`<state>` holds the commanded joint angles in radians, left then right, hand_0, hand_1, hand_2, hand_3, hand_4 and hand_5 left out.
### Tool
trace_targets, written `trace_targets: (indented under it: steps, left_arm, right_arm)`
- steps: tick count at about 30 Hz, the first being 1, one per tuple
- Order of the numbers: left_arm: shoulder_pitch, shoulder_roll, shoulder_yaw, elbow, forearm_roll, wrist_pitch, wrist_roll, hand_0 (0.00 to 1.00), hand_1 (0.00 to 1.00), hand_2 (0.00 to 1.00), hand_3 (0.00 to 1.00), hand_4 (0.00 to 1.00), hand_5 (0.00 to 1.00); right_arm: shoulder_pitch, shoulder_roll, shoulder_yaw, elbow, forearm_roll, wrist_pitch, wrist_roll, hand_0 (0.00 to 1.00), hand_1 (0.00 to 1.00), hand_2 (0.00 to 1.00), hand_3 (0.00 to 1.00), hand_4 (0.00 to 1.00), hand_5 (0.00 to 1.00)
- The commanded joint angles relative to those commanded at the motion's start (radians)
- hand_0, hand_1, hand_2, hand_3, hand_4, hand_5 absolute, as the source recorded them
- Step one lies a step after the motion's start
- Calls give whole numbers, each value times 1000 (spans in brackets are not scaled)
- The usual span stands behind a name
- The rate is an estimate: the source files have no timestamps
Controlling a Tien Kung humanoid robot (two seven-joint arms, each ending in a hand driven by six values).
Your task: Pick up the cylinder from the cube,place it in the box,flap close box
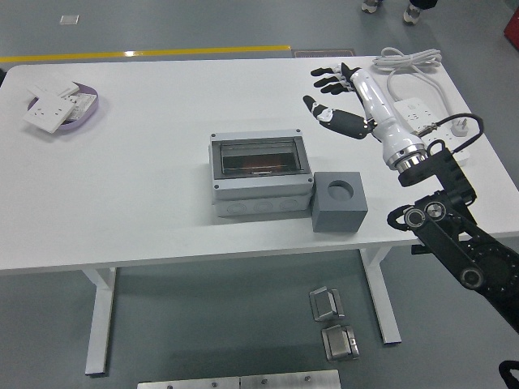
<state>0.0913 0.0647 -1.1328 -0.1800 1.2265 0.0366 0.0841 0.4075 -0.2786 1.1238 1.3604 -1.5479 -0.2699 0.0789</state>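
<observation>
Head view shows the grey rectangular plastic box [261, 176] flap shut beside the empty grey cube [340, 202], task seemingly complete; right hand [339, 96] hovers over the white worktop [146, 194], fingers [326, 74] spread wide, holding nothing

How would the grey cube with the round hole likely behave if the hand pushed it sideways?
The grey cube would probably slide rather than tip: it looks squat and sits flat on the table. It appears rigid. The junction box close on its left would likely block leftward travel.

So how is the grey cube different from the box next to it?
The cube is darker grey, smaller and squarer; the box is light grey, wider and longer. The cube has an empty round hole on top; the box has a closed see-through flap. Both sit on the white table, side by side.
</observation>
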Motion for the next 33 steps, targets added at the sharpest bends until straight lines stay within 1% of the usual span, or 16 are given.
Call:
trace_targets:
  steps: [4, 5, 11, 12, 16, 18, 25, 33]
  left_arm:
    - [1, -1, 2, 0, -3, 1, -2, 597, 622, 603, 612, 672, 301]
    - [1, -1, 2, 0, -4, 1, -2, 596, 622, 603, 612, 672, 302]
    - [4, 4, 1, 0, -4, 3, -4, 596, 622, 603, 612, 672, 302]
    - [4, 6, 1, 0, -4, 4, -4, 597, 621, 603, 612, 673, 302]
    - [3, 10, 3, 0, -1, 2, -4, 597, 621, 603, 612, 673, 302]
    - [0, 13, 7, 0, -3, 0, -6, 597, 620, 603, 612, 673, 302]
    - [-8, 28, 10, 0, -1, -4, -12, 597, 621, 603, 612, 673, 302]
    - [-2, 27, -4, 0, 0, -4, -11, 597, 620, 603, 612, 673, 302]
  right_arm:
    - [-79, 0, 110, 3, 54, 6, 25, 630, 608, 632, 692, 713, 354]
    - [-99, 1, 138, 3, 68, 6, 32, 635, 622, 634, 689, 711, 350]
    - [-158, 6, 259, 9, 109, -3, 55, 635, 622, 634, 689, 711, 350]
    - [-163, 7, 273, 9, 112, -5, 58, 714, 688, 685, 685, 746, 320]
    - [-172, 12, 303, 9, 121, -19, 70, 714, 688, 685, 685, 746, 320]
    - [-175, 15, 310, 10, 123, -26, 77, 730, 696, 691, 689, 746, 319]
    - [-201, 20, 326, 13, 137, -55, 97, 733, 697, 690, 688, 752, 329]
    - [-217, 38, 361, 15, 142, -67, 115, 730, 695, 687, 686, 755, 326]
